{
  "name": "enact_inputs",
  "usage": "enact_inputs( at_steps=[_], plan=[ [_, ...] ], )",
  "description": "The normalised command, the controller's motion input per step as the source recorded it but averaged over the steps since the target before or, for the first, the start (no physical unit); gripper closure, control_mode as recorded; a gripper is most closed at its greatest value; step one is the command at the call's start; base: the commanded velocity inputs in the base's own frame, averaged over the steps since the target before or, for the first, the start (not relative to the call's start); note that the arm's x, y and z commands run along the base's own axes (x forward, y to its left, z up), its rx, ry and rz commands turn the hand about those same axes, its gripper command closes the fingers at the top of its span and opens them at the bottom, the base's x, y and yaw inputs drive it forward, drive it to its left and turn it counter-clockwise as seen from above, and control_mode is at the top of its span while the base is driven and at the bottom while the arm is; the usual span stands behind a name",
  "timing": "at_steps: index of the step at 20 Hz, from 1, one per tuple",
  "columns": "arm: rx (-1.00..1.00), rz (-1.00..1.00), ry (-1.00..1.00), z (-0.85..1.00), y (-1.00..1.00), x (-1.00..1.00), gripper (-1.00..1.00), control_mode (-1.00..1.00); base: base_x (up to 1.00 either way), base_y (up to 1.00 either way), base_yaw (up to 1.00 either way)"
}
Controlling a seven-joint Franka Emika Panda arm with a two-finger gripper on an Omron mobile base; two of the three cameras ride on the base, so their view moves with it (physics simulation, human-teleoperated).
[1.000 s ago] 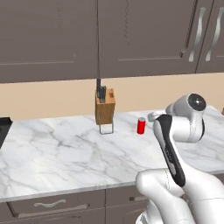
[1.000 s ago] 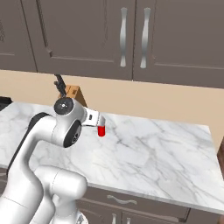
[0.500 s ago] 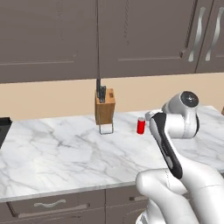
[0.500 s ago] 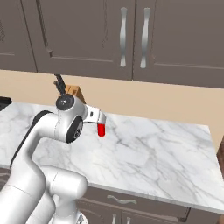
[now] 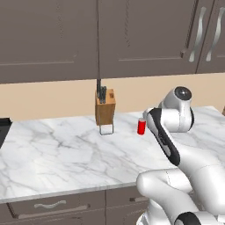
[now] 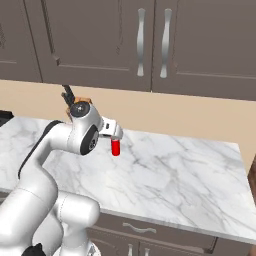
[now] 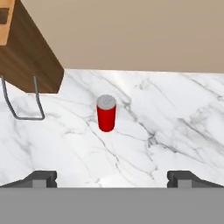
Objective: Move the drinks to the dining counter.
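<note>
A white-grey marbled worktop (image 5: 66,154) runs across the lower half of the left base view, backed by a tan wall strip with dark grey upper cabinets (image 5: 132,35) filling the top of the frame. Grey drawer fronts show along the bottom edge beneath the slab.

A small red can (image 5: 141,126) stands upright on the worktop, right of centre in the left base view and just left of the white arm's upper link. In the right base view the same can (image 6: 115,147) sits left of centre, directly below the arm's wrist. In the hand view the can (image 7: 106,113) is at the middle of the frame, upright, its grey top visible, with bare marble all around it.

A wooden knife block (image 5: 105,107) on a wire stand is left of the can in the left base view, near it but apart. In the hand view the block (image 7: 27,57) fills the upper left corner, its wire stand below it.

The claw (image 7: 112,179) shows its two dark finger tips (image 7: 41,178) at the bottom of the hand view, spread wide apart, with nothing between them. The can lies beyond them, untouched, roughly centred between the two tips.
</note>
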Motion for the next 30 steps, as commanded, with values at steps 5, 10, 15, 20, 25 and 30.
enact_inputs(
  at_steps=[5,10,15,20,25,30],
  plan=[
    [0.00,0.00,0.15,-0.06,0.00,0.14,-1.00,-1.00,0.00,0.00,0.00],
    [0.00,0.00,0.10,-0.17,0.00,0.04,-1.00,-1.00,0.00,0.00,0.00],
    [0.00,0.00,0.06,-0.40,0.00,0.00,-1.00,-1.00,0.00,0.00,0.00],
    [0.00,0.00,0.06,-0.33,0.00,0.00,-1.00,-1.00,0.00,0.00,0.00],
    [0.00,0.00,0.01,-0.04,0.00,0.00,-1.00,-1.00,0.00,0.00,0.00],
    [0.00,0.00,0.01,0.00,0.00,0.00,-1.00,-1.00,0.00,0.00,0.00]
  ],
)
